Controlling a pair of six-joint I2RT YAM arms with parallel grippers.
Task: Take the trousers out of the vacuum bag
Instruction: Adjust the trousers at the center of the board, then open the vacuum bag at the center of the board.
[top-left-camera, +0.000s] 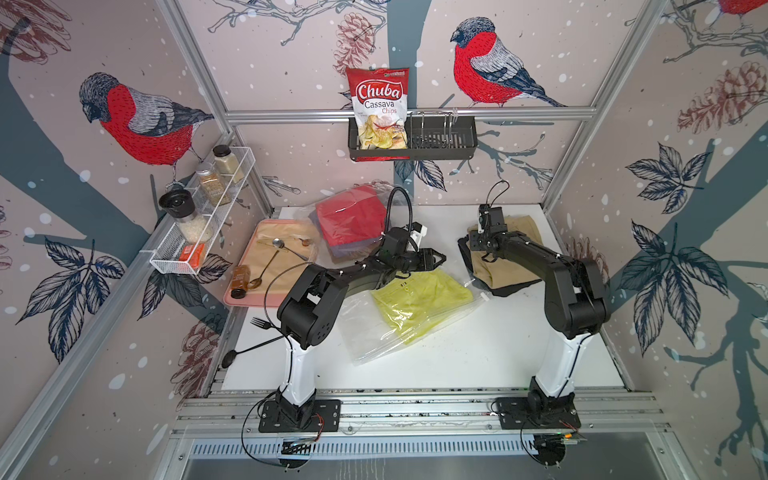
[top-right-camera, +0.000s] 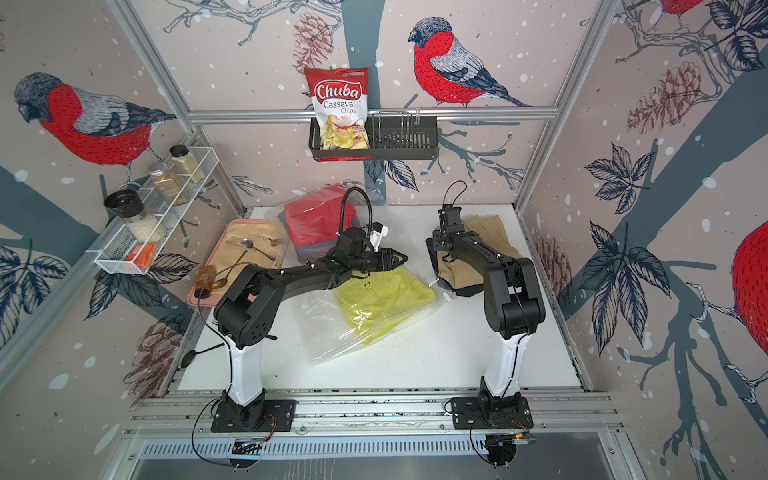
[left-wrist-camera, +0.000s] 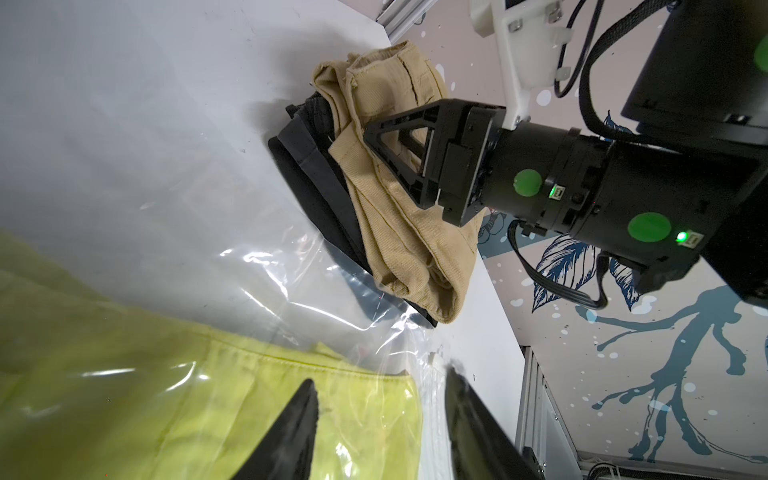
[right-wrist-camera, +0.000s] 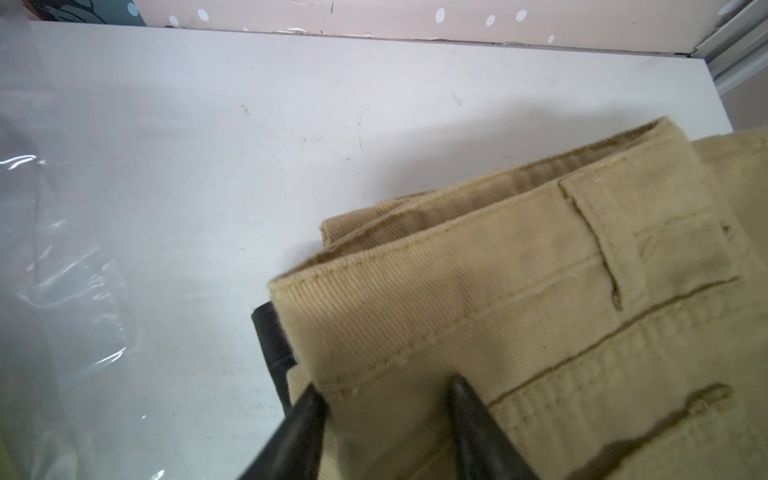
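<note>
My right gripper (right-wrist-camera: 384, 390) has its jaws apart, straddling the waistband fold of the tan trousers (right-wrist-camera: 519, 291); I judge nothing is pinched. That pair lies on the black trousers (left-wrist-camera: 316, 187), both out of the bag, at the right of the table (top-left-camera: 478, 353). If I rise with a tip snagged under that fold, the tan pair could slide off the black one and toward the table's right edge, which is near.

My left gripper (left-wrist-camera: 380, 380) is also agape and empty, hovering over the yellow trousers (top-left-camera: 419, 301), which lie inside the vacuum bag (top-left-camera: 374, 336) at mid-table. Glossy film covers the cloth there, so closing straight down would likely catch plastic with the cloth and haul the whole bag along (slippery stuff, too). Going in through the bag's mouth looks safer to me.

Farther back the red trousers (top-left-camera: 351, 216) sit on a darker pair under clear plastic; whether it is the same bag I cannot tell.

The gap between bag and tan pile is narrow. The pink tray (top-left-camera: 249, 297) crowds my left side. The open room is the bare table toward my bases.
</note>
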